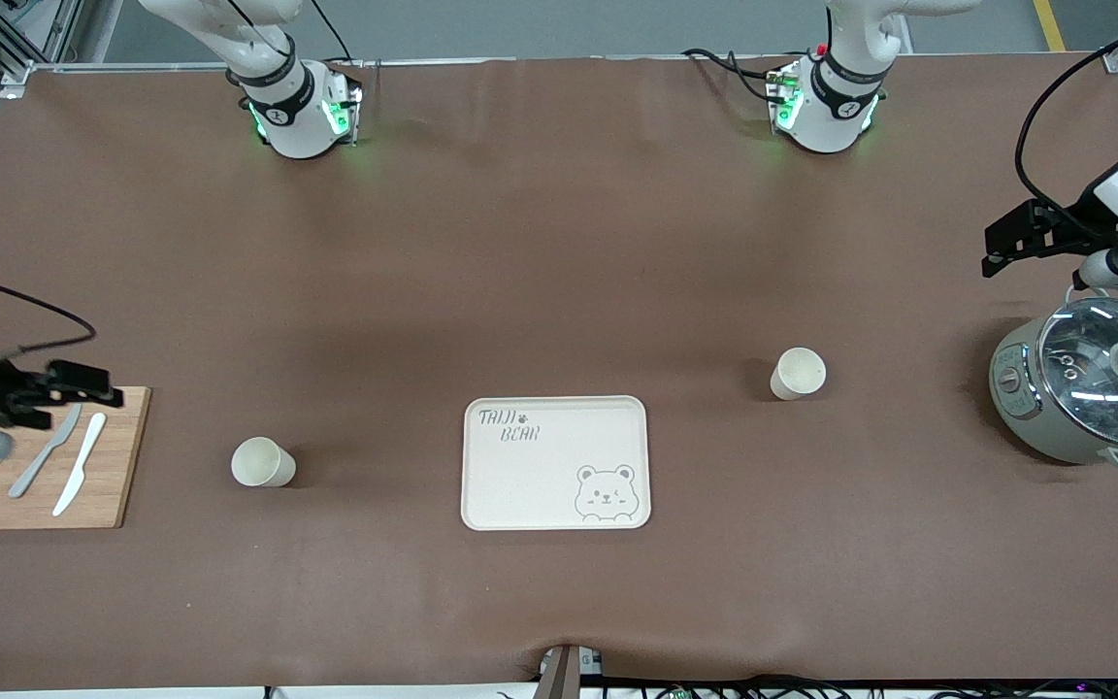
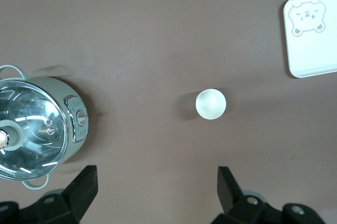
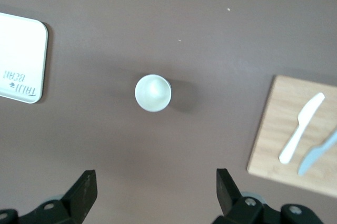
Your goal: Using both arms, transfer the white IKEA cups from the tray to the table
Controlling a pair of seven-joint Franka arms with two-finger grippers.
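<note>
White cups (image 1: 263,462) (image 1: 798,374) sitting upright on brown worktop (image 1: 559,291), either side of tray (image 1: 556,462); left gripper (image 1: 1030,236) hanging over pot (image 1: 1088,388), right gripper (image 1: 59,385) over board (image 1: 45,461), both spread wide, gripping nothing.

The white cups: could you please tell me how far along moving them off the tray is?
It looks done. The tray holds nothing, and both white cups stand upright on the table: one toward the right arm's end, one toward the left arm's. The left gripper and right gripper are open, holding nothing. Nothing looks left.
</note>
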